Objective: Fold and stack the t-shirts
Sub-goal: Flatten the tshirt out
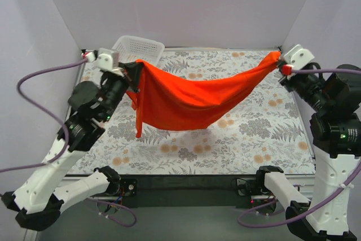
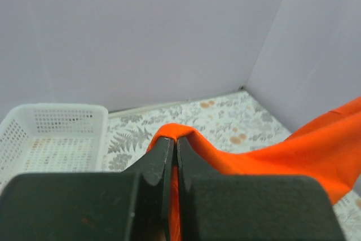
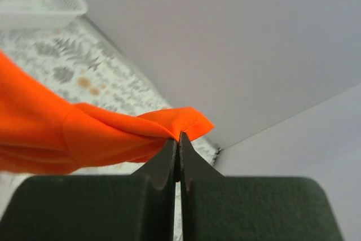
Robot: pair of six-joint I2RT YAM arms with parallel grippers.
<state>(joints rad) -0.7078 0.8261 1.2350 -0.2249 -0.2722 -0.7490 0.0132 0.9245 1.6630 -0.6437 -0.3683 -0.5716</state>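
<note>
Nearest the top camera, the left arm point(image 1: 56, 167) rises from its base and leans inward over the table point(image 1: 265, 139). Its forearm is lifted and its left pincer point(image 1: 137, 67) points toward the right pincer point(image 1: 280, 61). The right arm point(image 1: 333, 156) stands nearly upright at the table's right edge, with its wrist bent inward at about the same height. Both arms have white shells with black joints, and a purple cable point(image 1: 34, 83) loops off the left arm. Each pincer is clenched on the t-shirt point(image 1: 186, 103): both wrist views show the black jaws pressed together, with a fold of orange-red fabric pinched at the tips of the left pincer point(image 2: 174, 142) and the right pincer point(image 3: 177, 138). The thin, plain, soft fabric spans from one pincer to the other and sags between them in a hammock-shaped curve. One flap hangs straight down below the left pincer. The lowest fold hangs well clear of the floral-patterned table. A white plastic mesh basket point(image 1: 138, 46) sits on the table just behind the left pincer, well apart from the right pincer.
</note>
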